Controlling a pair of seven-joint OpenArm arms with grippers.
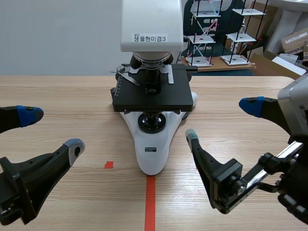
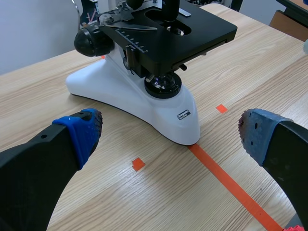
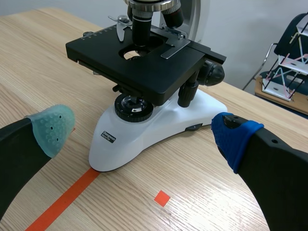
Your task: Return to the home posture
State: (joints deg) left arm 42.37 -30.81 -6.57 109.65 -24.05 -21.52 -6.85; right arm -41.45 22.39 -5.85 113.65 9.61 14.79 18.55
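Note:
A white microscope (image 1: pixel 153 144) with a black stage (image 1: pixel 151 94) stands upright at the table's middle, over the orange tape line. My left gripper (image 1: pixel 50 130) hangs open to its left, with nothing between its fingers. On the other side my right gripper (image 1: pixel 224 120) is open too, and holds nothing. From the left wrist the microscope (image 2: pixel 139 91) lies ahead of the left gripper (image 2: pixel 168 132). In the right wrist view the microscope (image 3: pixel 154 125) sits ahead of the right gripper (image 3: pixel 142 130). Neither gripper touches it.
The wooden table (image 1: pixel 57 96) runs back to a white wall. White and black wire shelf models (image 1: pixel 211 33) and cardboard boxes (image 1: pixel 293 45) stand behind the table at the right. Bare tabletop lies on both sides of the microscope.

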